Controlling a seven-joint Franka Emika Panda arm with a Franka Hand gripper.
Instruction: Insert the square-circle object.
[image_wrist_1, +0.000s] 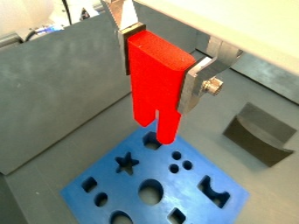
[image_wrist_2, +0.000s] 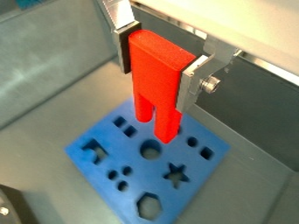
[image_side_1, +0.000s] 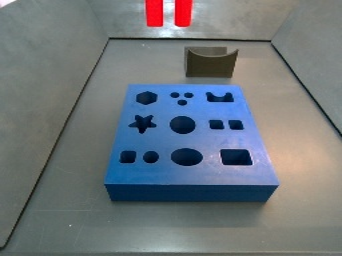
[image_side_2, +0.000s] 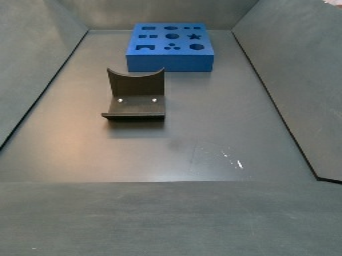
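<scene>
The square-circle object (image_side_1: 210, 60) is held in the gripper, free of the blue board (image_side_1: 187, 182) and well apart from it. In a side view a dark stand is sitting beyond the board's far edge, a little to the right. The stand is resting with its semicircular scoop facing up, so its outline is readable. In a wrist view the square-circle object (image_wrist_1: 260, 131) is showing between the gripper's fingers. Only the gripper is touching it, so by my judgement the insertion is not yet begun.

The gripper (image_wrist_1: 162, 74) is hanging high above the blue board. Its silver fingers (image_wrist_1: 197, 85) are pressing on either side of a red two-pronged piece (image_wrist_1: 155, 79), so the jaws are holding the task's block. In both wrist views the prongs are pointing straight down toward the board's shaped holes. In a side view only the tips of the red two-pronged piece (image_side_1: 167, 12) are showing, at the far edge of the scene.

The board is lying flat with its holes facing up, ready to receive pieces from above. Which hole matches the block I cannot tell for certain; the arm would probably need to travel over to that hole first.
</scene>
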